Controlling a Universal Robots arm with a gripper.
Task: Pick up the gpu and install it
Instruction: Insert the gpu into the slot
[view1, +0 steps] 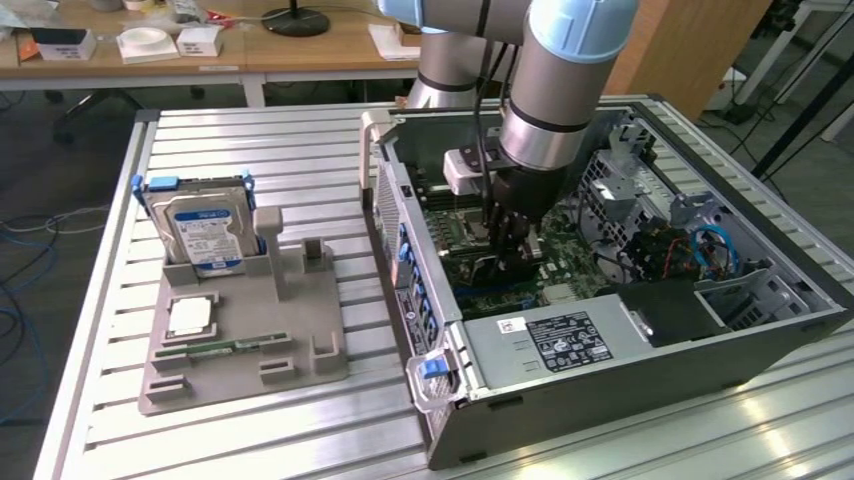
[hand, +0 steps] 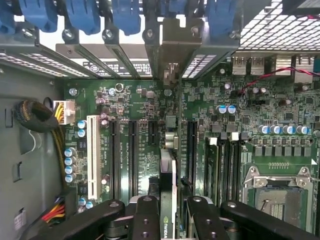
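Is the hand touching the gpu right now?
Touching. In the wrist view the hand has its fingers pressed against both sides of the gpu, held edge-on above the motherboard.

Arm (view1: 561, 90) hangs near-vertical, wrist pointed straight down, claw (hand: 173, 215) partly closed with both black fingers (hand: 145, 220) clamped on a thin card edge-on between them (grip looks centred).

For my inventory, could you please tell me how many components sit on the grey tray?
3: hard drive upright at back, square chip in middle, memory stick near front.
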